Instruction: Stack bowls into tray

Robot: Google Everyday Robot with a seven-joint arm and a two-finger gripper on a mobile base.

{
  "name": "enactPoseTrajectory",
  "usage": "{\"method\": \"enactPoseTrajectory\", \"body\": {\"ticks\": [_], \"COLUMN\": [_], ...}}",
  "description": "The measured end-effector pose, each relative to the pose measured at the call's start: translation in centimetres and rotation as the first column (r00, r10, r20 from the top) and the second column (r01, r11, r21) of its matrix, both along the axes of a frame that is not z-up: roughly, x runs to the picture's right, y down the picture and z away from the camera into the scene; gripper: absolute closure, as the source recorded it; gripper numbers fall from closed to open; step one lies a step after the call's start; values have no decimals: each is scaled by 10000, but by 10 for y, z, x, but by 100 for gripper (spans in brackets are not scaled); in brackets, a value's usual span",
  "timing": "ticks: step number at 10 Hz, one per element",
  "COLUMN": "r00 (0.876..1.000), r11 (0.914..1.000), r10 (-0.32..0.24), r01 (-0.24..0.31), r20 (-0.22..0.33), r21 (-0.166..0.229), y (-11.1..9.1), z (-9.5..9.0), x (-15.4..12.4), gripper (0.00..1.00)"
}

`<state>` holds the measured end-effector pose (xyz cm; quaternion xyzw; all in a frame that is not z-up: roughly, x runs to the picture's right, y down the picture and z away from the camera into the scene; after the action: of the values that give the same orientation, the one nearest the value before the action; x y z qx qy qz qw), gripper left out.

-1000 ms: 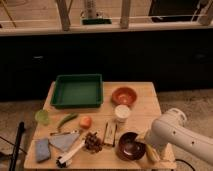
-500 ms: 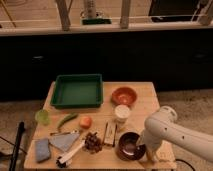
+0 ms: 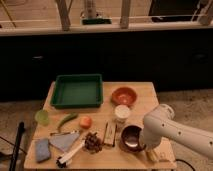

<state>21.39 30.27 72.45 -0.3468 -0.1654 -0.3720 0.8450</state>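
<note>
Arm (image 3: pixel 175 131) has come in since a sec ago — gripper (image 3: pixel 145 145) now shut, seemingly on the brown bowl's (image 3: pixel 130 137) right rim, well apart from the tray (image 3: pixel 77 104) — I'd lift it level, clearing the white cup (image 3: pixel 121 112).

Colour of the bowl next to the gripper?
Dark brown bowl, camera view; the gripper is shut at its right edge.

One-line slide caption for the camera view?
Robot hand shut at the dark brown bowl; orange-red bowl and green tray beyond.
</note>
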Motion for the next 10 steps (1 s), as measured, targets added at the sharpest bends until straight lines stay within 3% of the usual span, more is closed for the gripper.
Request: {"method": "enactPoseTrajectory", "body": {"ticks": [2, 5, 6, 8, 10], "r00": [9997, 9984, 9966, 9940, 9860], "r11": [9996, 9944, 9883, 9792, 9598], "r10": [227, 559, 817, 1092, 1668], "r01": [-225, -550, -796, -1058, -1609], "r20": [-74, -81, -109, -103, -64], "r21": [191, 898, 1299, 1730, 2298], "y": [-9, -37, -52, -67, -89], "z": [-3, -20, -27, -30, -35], "x": [7, 18, 27, 38, 57], "gripper": [100, 100, 100, 100, 100]}}
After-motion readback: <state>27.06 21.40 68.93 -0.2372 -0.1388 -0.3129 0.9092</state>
